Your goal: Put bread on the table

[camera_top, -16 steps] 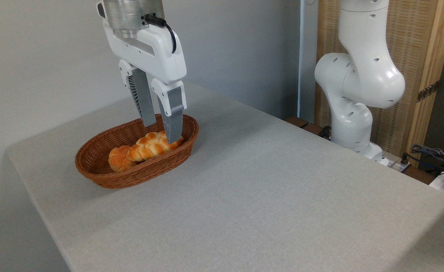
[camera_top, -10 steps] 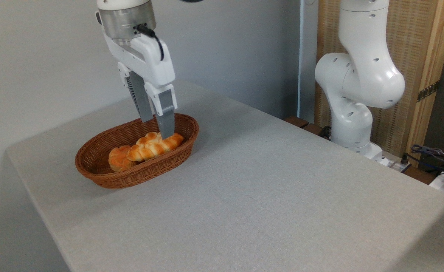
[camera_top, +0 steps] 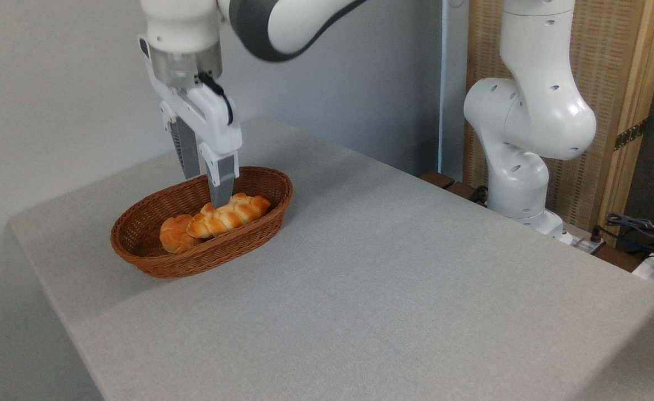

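Grey speckled table (camera_top: 394, 289) lies bare across its middle and right, basket (camera_top: 154, 262) set near its far left corner.

I see the bread (camera_top: 228, 214) lying inside the basket beside a small round bun (camera_top: 172, 234); my gripper (camera_top: 214, 201) points down into the basket, fingers wide apart, nearer fingertip at the loaf's back edge; I cannot tell whether it touches; the basket's left rim sits near the table's left edge; the arm's base (camera_top: 522, 167) stands beyond the right edge.

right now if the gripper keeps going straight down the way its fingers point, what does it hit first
Most likely the bread in the basket: the gripper points down just above it, though depth is hard to judge.
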